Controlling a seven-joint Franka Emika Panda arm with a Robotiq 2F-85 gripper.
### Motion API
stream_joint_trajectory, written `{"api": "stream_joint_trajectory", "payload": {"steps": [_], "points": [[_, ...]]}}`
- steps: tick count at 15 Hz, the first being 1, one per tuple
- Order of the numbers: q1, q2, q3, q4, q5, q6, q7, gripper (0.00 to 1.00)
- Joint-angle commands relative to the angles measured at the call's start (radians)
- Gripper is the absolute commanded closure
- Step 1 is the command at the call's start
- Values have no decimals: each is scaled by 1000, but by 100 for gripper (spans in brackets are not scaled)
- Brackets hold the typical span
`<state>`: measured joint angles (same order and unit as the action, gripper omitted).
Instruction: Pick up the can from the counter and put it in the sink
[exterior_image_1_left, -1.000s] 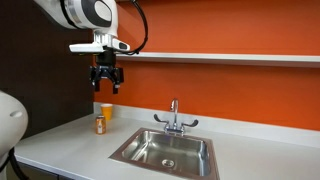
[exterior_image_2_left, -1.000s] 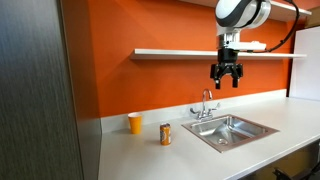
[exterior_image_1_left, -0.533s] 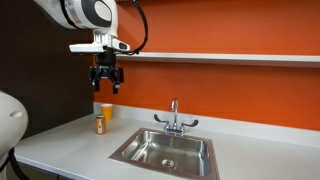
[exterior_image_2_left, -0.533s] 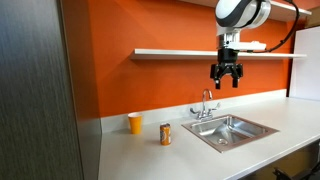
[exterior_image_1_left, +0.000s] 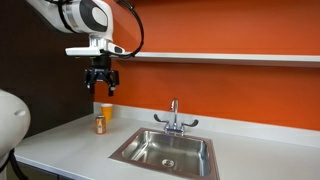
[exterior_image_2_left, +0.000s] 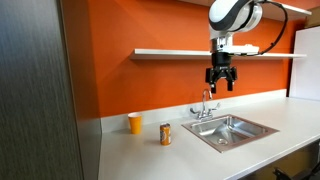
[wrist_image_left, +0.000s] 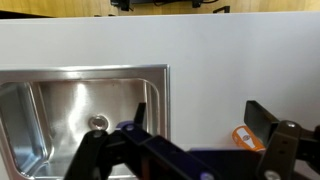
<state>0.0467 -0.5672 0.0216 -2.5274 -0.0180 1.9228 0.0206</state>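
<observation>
The grey counter (exterior_image_1_left: 60, 150) runs long under the orange wall. The steel sink (exterior_image_1_left: 150, 146) is set into it, with the faucet (exterior_image_1_left: 174, 115) at its rear rim. My gripper (exterior_image_1_left: 100, 88) hangs high above the counter, well clear of everything. In the wrist view its jaws are spread wide with nothing between them. The yellow cup (exterior_image_2_left: 135, 122) stands by the wall, and the can (exterior_image_2_left: 166, 134) stands upright on the counter near it, to one side of the sink and apart from both. I have not yet begun the pick. I judge the descent to be the main danger: if I come down off-centre, a finger could land on the can's rim and tip it, and it would roll. The cup is close enough that a wide approach could knock it. A light grip on that smooth round wall could slip in the carry, and swinging low toward the basin could strike the faucet.
</observation>
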Motion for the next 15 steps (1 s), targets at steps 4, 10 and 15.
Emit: {"api": "stream_joint_trajectory", "payload": {"steps": [4,10,15], "points": [[83,101,73,52,7,6,-30,0],[122,213,106,91,3,92,-26,0],[117,345,112,124,-2,201,-18,0]]}}
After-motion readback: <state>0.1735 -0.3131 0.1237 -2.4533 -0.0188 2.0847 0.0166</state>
